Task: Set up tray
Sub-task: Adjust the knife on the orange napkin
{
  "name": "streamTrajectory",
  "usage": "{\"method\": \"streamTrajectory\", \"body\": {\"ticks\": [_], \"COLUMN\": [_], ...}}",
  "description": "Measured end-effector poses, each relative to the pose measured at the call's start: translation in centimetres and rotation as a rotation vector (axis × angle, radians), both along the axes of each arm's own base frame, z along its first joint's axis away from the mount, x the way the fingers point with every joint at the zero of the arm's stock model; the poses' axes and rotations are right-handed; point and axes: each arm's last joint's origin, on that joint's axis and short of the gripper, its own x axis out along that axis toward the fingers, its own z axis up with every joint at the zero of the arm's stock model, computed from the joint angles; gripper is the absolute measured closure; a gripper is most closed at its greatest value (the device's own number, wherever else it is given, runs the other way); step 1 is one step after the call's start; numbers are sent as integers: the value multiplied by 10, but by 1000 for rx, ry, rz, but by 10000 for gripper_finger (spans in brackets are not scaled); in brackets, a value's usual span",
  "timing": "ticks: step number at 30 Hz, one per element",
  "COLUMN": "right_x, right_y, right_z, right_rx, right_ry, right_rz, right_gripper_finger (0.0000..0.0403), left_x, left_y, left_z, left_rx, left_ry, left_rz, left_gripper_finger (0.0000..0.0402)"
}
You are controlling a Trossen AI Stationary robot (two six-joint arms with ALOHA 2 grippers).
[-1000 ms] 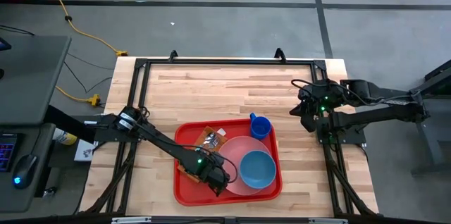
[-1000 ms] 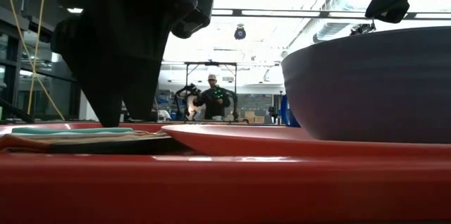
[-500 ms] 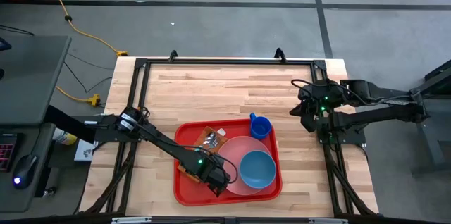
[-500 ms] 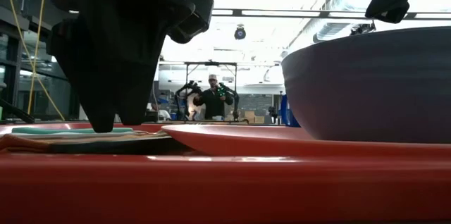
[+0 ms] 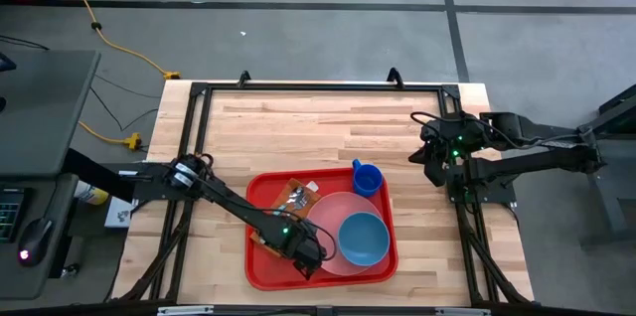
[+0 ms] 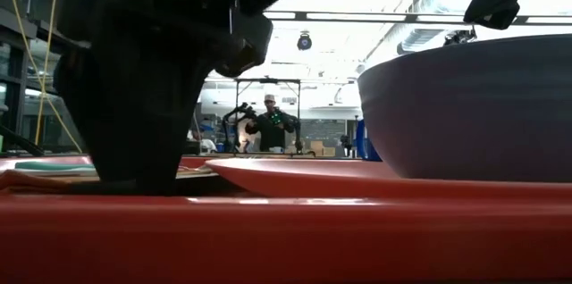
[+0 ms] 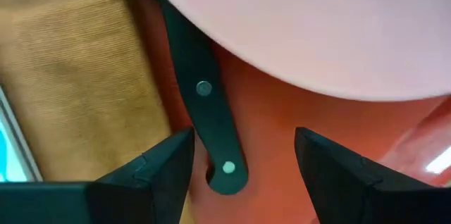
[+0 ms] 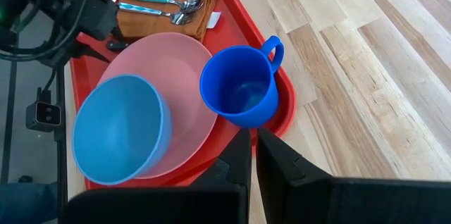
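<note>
The red tray (image 5: 260, 264) sits at the near edge of the table (image 5: 298, 127); the left gripper (image 7: 243, 157) is low over it with fingers apart, a black handle (image 7: 211, 129), maybe a knife's, between them; the right gripper (image 8: 252, 155), fingers closed, waits beside the tray.

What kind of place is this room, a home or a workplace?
Probably a robotics lab or workshop. The wooden table stands in a black metal frame on a grey floor, a yellow cable runs across that floor, and a person stands among equipment in the large hall behind.
</note>
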Motion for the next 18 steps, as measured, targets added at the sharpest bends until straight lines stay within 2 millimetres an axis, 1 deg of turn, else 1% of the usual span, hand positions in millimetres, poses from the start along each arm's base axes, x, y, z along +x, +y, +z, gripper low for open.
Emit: {"method": "streamTrajectory", "body": {"ticks": [6, 10, 12, 14, 18], "right_x": [0, 0, 0, 0, 0], "right_y": [0, 0, 0, 0, 0], "right_z": [0, 0, 0, 0, 0], "right_rx": [-1, -2, -3, -3, -6], "right_ry": [3, 3, 3, 3, 3], "right_rz": [1, 1, 1, 1, 4], "right_gripper_finger": [403, 403, 403, 403, 403], "left_x": [3, 2, 2, 1, -1], "left_y": [-1, -1, -1, 0, 1], "left_z": [-8, -9, -9, -10, -11], "left_rx": [-6, -3, 4, 20, 41], "left_ry": [15, 21, 27, 36, 52], "left_rz": [-3, -4, -3, -1, -4], "left_gripper_finger": [126, 133, 150, 176, 246]}}
